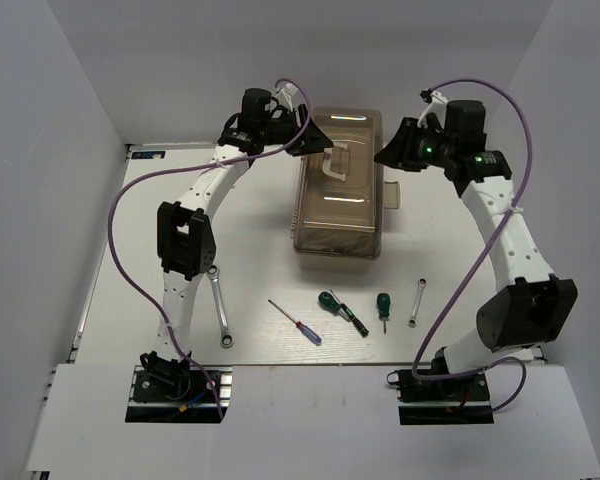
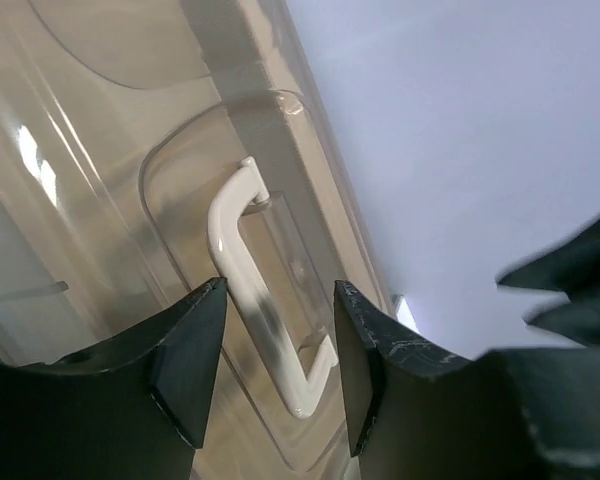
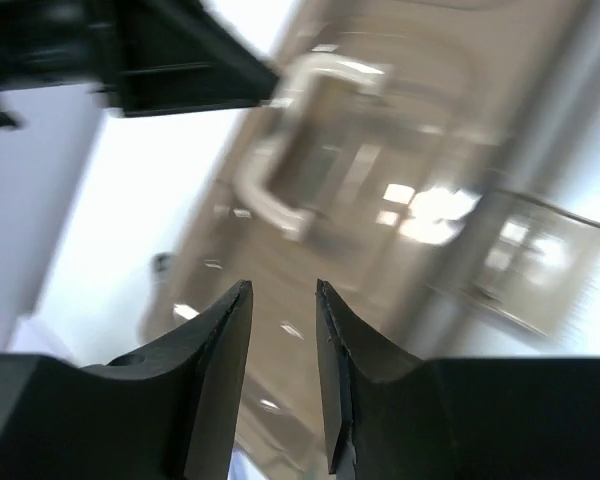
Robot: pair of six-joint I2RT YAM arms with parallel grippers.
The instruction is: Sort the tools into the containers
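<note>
The beige plastic toolbox with the smoky translucent brown lid [image 1: 338,185] is sitting shut toward twelve o'clock on the white tabletop [image 1: 260,230]. The arms are probably flanking its cream lid handle [image 2: 242,270] to open it. The left end effector [image 2: 278,295], fingers spread, is framing the handle from nine o'clock. The right end effector [image 3: 283,290], narrowly parted and empty, is hovering at three o'clock. The six small hand tools [image 1: 342,310], silver wrenches and screwdrivers, are lying unsorted in a row toward six o'clock. No legible writing is showing.

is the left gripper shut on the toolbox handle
No, the left gripper is open, its fingers standing either side of the white handle with gaps showing.
</note>
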